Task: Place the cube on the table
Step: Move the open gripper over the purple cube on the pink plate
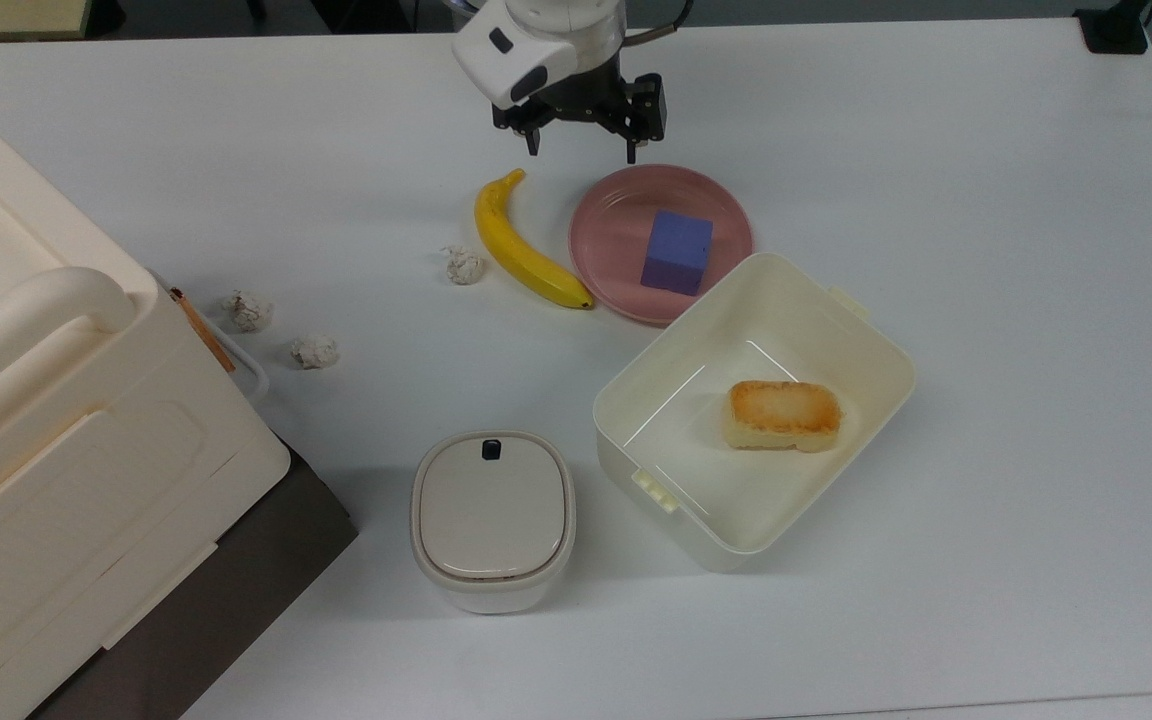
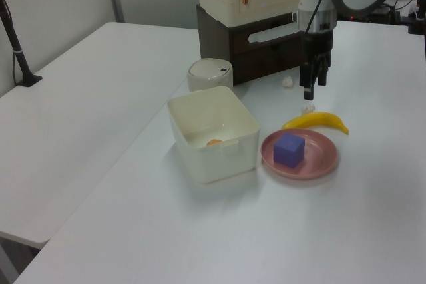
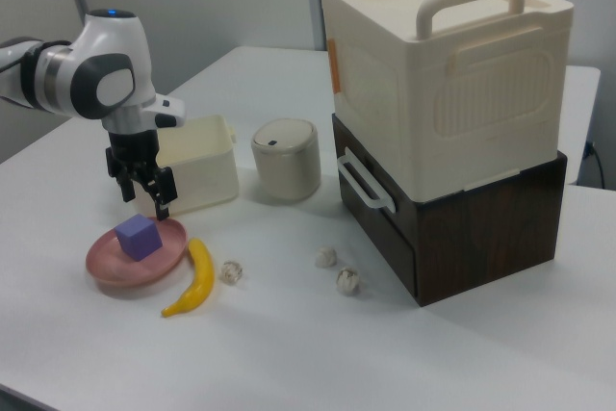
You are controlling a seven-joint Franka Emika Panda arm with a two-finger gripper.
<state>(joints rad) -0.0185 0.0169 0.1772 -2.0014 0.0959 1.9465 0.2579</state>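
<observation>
The purple-blue cube (image 1: 677,251) sits on the round pink plate (image 1: 608,235), toward the top view's right half of it, apart from everything else. The plate rests on the white bench (image 1: 986,300). The gripper (image 1: 582,150) hangs above the bench just beyond the plate's far rim in the top view, its fingers (image 1: 631,152) spread open and holding nothing. A banana (image 1: 521,250) lies just beside the plate on the top view's left, with a crumpled paper ball (image 1: 463,265) near it. An open cream box (image 1: 756,410) touches the plate's near edge and holds a toasted bread-like block (image 1: 784,414). A lidded cream container (image 1: 492,518) stands on the top view's left of that box.
</observation>
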